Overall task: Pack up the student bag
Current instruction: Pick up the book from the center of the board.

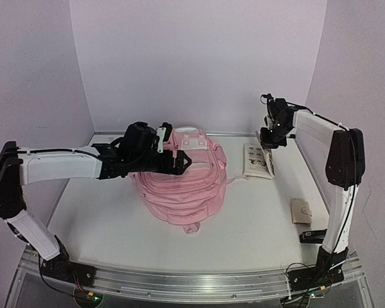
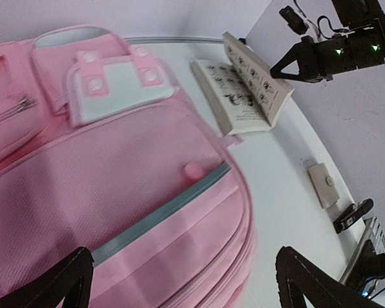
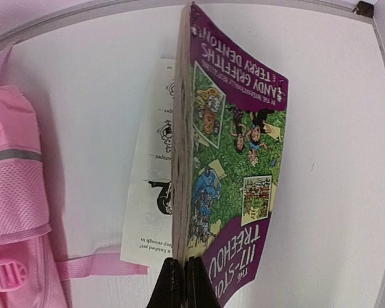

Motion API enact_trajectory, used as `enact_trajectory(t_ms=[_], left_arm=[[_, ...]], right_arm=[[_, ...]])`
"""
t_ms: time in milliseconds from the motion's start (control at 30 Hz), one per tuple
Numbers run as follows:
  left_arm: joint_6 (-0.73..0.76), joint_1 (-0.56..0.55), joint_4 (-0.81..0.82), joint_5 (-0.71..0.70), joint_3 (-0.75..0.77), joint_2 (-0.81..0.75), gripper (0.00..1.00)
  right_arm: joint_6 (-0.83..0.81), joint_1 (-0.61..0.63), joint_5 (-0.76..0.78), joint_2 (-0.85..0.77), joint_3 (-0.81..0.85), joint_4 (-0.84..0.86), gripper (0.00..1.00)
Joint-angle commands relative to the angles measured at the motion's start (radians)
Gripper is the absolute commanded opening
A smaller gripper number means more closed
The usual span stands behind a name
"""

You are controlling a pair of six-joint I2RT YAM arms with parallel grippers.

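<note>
Found large soft pink fabric backpack (image 1: 183, 186) lying front-up at the middle of white table (image 1: 256, 218). Poised left gripper (image 2: 179, 273) above it, fingers spread wide, probably to work a zip. Clamped right gripper (image 3: 183, 282) on purple-covered paperback book (image 3: 231, 160) just beside, cover stood upright, presumably for packing.

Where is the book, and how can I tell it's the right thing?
Find the big pink student bag mid-table, then look just right of it, where the right pincer grips something. That is the book, half open with its purple-and-green cartoon cover lifted, unlike the small plain beige item nearer the arm bases.
</note>
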Motion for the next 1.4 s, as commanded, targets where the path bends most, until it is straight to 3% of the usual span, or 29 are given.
enact_trajectory(t_ms=[0, 333, 500, 800, 1000, 1200, 1367], left_arm=[[0.007, -0.047, 0.149, 0.042, 0.167, 0.154, 1.00], [-0.025, -0.153, 0.267, 0.049, 0.504, 0.528, 1.00], [-0.035, -0.171, 0.317, 0.043, 0.622, 0.640, 0.99], [-0.045, -0.180, 0.265, 0.032, 0.870, 0.851, 0.90], [-0.033, -0.182, 0.308, 0.064, 0.864, 0.885, 0.84], [0.026, -0.183, 0.343, 0.182, 0.822, 0.892, 0.79], [0.082, -0.186, 0.354, 0.144, 0.806, 0.909, 0.81]], right_arm=[[0.137, 0.005, -0.119, -0.102, -0.059, 0.009, 0.00], [0.299, 0.006, -0.197, -0.250, -0.174, 0.100, 0.00], [0.351, 0.012, -0.223, -0.282, -0.222, 0.122, 0.00], [0.423, 0.034, -0.247, -0.342, -0.290, 0.168, 0.00], [0.396, 0.048, -0.231, -0.350, -0.304, 0.174, 0.00], [0.404, 0.048, -0.286, -0.333, -0.292, 0.173, 0.00], [0.459, 0.049, -0.322, -0.327, -0.283, 0.172, 0.00]])
